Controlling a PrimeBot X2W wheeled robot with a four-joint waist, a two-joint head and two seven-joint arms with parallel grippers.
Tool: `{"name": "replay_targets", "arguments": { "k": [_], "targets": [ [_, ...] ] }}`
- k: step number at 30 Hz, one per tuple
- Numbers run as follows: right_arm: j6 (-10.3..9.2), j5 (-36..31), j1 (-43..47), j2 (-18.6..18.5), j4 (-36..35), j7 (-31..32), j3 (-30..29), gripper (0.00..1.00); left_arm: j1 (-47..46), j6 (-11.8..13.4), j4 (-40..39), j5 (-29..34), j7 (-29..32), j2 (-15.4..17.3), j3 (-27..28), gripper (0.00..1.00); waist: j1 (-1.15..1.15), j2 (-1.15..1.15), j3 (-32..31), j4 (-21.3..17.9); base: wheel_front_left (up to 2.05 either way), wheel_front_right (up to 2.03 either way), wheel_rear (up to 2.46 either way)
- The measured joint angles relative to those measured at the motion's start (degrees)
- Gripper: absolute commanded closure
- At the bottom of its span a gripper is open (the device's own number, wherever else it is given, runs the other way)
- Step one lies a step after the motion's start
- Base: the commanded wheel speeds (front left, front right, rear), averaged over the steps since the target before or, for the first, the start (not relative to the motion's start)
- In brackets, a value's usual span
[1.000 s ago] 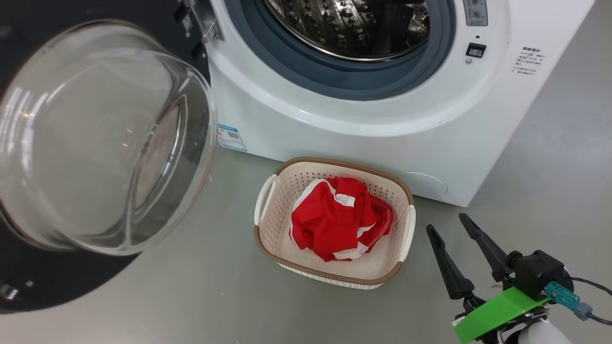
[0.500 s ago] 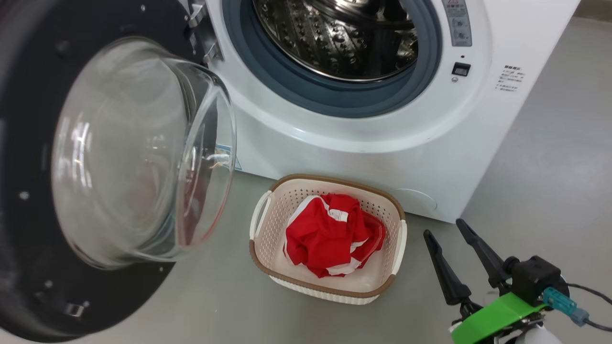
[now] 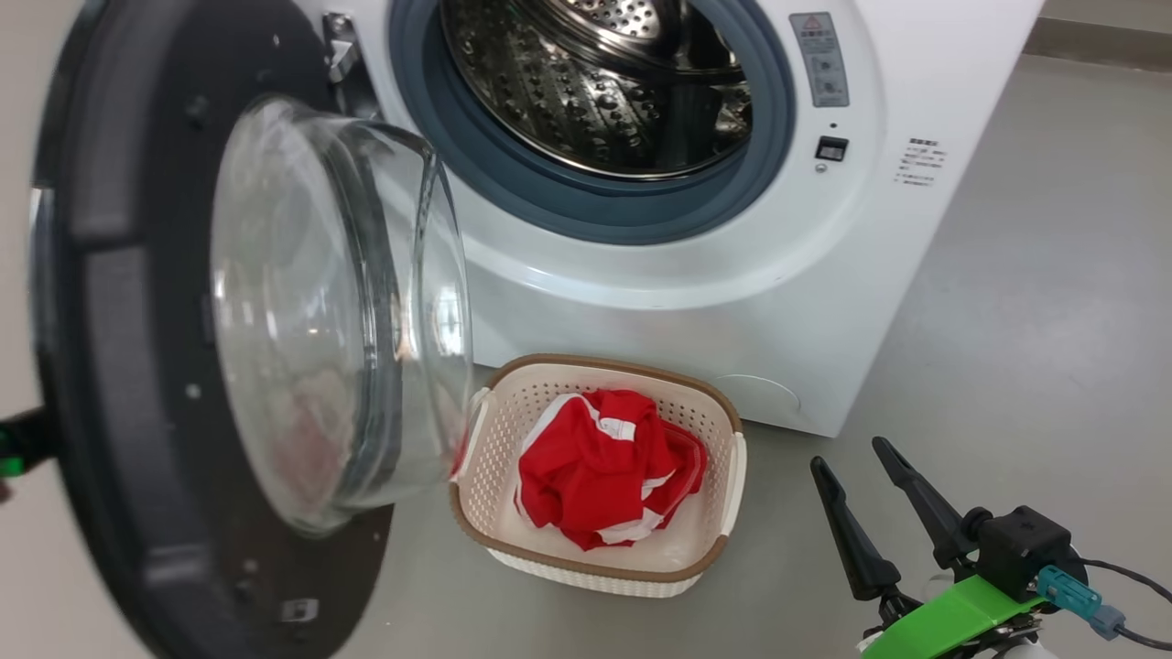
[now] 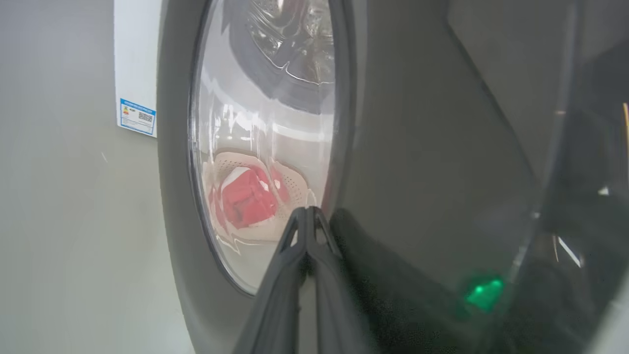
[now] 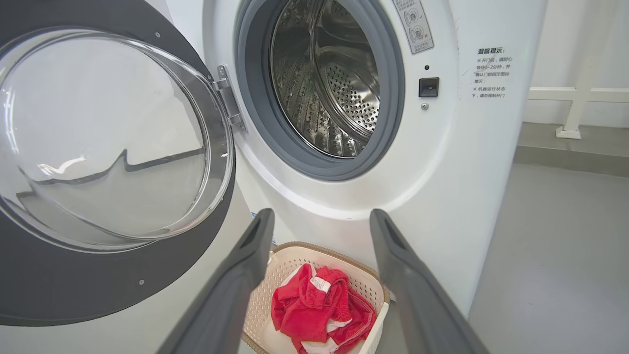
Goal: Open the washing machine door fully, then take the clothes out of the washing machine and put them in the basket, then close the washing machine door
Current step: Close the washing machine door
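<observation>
While the left gripper [image 4: 307, 212], fingers together, sits behind the stiff, likely heavy door [image 3: 110, 302] at 9 o'clock, its rim [image 3: 137, 549] suits pushing; right gripper [image 3: 850, 453] gapes.

The washing machine [image 3: 632, 311] is plain white, with a grey gasket [image 3: 586, 210] and a shiny steel drum [image 3: 586, 101] dotted with holes. The door rim [image 3: 101, 366] is glossy black. The clothes [image 3: 586, 476] are bright red with white bands, and the basket [image 3: 513, 421] is cream with a brown woven-look edge. My right gripper [image 3: 850, 455] has black fingers [image 3: 847, 531] and a lime-green mount [image 3: 943, 622].
</observation>
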Motion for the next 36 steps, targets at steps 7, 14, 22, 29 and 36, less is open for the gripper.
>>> {"name": "replay_targets", "arguments": {
  "k": [7,14,22,29,36],
  "targets": [
    [0.00,0.0,0.0,0.3,-0.1,0.0,-0.1,0.00,-0.3,0.0,-4.8,-0.6,-1.9,-2.5,-4.6,1.00,0.00,0.00,0.3,-2.3,0.00,0.00,0.00],
    [0.00,0.0,0.0,1.1,-0.3,0.0,-1.0,0.00,-2.5,0.0,-7.4,1.8,-6.1,-4.3,-9.8,1.00,0.00,0.00,1.0,-5.2,0.00,0.00,0.00],
    [0.00,0.0,-0.1,1.2,-0.6,0.0,-1.8,0.00,-5.8,0.0,-9.2,3.9,-13.0,-6.0,-14.5,1.00,0.00,0.00,1.9,-8.5,0.00,0.00,0.00],
    [0.00,0.0,-0.1,1.5,-0.8,0.0,-1.9,0.00,-8.7,0.0,-7.5,5.7,-20.7,-7.9,-18.2,1.00,0.00,0.00,2.7,-11.3,0.00,0.00,0.00],
    [0.00,0.0,-1.5,1.9,-1.0,0.0,-2.2,0.00,-13.7,0.0,-3.6,6.4,-27.8,-10.5,-22.3,1.00,0.00,0.00,4.0,-14.0,0.00,0.00,0.00]
  ]
}}
